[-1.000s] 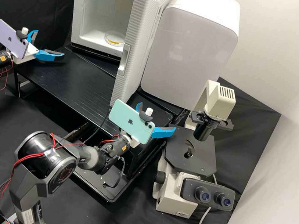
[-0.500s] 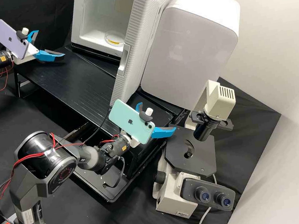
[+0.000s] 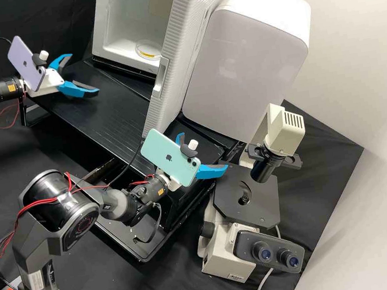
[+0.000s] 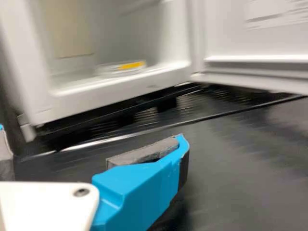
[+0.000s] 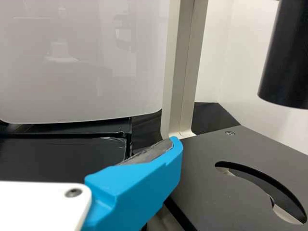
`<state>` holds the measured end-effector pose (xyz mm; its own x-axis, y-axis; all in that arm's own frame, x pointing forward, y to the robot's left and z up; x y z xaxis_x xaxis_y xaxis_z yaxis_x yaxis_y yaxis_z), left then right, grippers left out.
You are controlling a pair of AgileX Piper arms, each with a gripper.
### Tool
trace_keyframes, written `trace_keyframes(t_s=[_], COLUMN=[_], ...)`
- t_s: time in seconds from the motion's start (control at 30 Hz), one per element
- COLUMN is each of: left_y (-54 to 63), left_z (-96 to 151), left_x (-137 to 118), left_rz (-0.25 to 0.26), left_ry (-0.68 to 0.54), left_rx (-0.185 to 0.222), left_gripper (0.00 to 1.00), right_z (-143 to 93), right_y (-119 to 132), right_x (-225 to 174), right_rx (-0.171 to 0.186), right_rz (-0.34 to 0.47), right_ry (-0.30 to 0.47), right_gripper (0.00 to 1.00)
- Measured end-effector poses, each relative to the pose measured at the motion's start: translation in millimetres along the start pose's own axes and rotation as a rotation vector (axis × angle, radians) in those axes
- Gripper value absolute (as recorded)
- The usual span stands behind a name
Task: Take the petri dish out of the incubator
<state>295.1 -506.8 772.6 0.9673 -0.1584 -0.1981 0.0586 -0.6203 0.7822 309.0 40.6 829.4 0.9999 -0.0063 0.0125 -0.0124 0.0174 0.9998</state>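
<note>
The big white incubator (image 3: 112,27) stands at the back of the black bench (image 3: 103,114). Its door (image 3: 176,56) is swung wide, so an arm can get in. The microscope (image 3: 249,214) sits at the near end of the bench. The left gripper (image 3: 83,73) hangs over the bench in front of the open incubator and points at the inside. Its two blue fingers are spread wide with nothing between them. I think they are spread so they can fit around the dish. The right gripper (image 3: 207,155) waits by the microscope, out of the way. Its fingers look spread too and hold nothing. The little petri dish (image 3: 148,49) lies flat on the incubator floor, well apart from both grippers. Since half a second ago, the left gripper has slid along the bench, closer to the incubator. The right arm and the dish have not moved.
</note>
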Motion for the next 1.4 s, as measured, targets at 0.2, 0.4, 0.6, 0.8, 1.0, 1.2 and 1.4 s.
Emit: trace_keyframes(t_s=[0.2, 0.4, 0.6, 0.8, 1.0, 1.2, 1.4], left_y=[1.5, 6.0, 10.8, 20.9, 30.8, 40.1, 53.8], left_z=[30.4, 51.5, 58.4, 61.0, 60.6, 57.9, 59.3], left_x=[6.8, 17.3, 27.1, 45.3, 76.3, 114.2, 139.9], left_rz=[0.006, 0.031, 0.050, 0.069, 0.068, 0.037, 0.054], left_ry=[-0.099, -0.162, -0.176, -0.158, -0.140, -0.108, -0.073], left_rx=[0.009, 0.050, 0.074, 0.093, 0.092, 0.077, 0.051], left_gripper=[1.00, 1.00, 1.00, 1.00, 1.00, 1.00, 1.00], right_z=[0.0, 0.0, 0.0, 0.0, 0.0, 0.0, 0.0], right_y=[0.0, 0.0, 0.0, 0.0, 0.0, 0.0, 0.0], right_x=[0.0, 0.0, 0.0, 0.0, 0.0, 0.0, 0.0], right_rx=[0.000, 0.000, 0.000, 0.000, 0.000, 0.000, 0.000], right_rz=[0.000, 0.000, 0.000, 0.000, 0.000, 0.000, 0.000], right_ry=[0.000, 0.000, 0.000, 0.000, 0.000, 0.000, 0.000], right_gripper=[1.00, 1.00, 1.00, 1.00, 1.00, 1.00, 1.00])
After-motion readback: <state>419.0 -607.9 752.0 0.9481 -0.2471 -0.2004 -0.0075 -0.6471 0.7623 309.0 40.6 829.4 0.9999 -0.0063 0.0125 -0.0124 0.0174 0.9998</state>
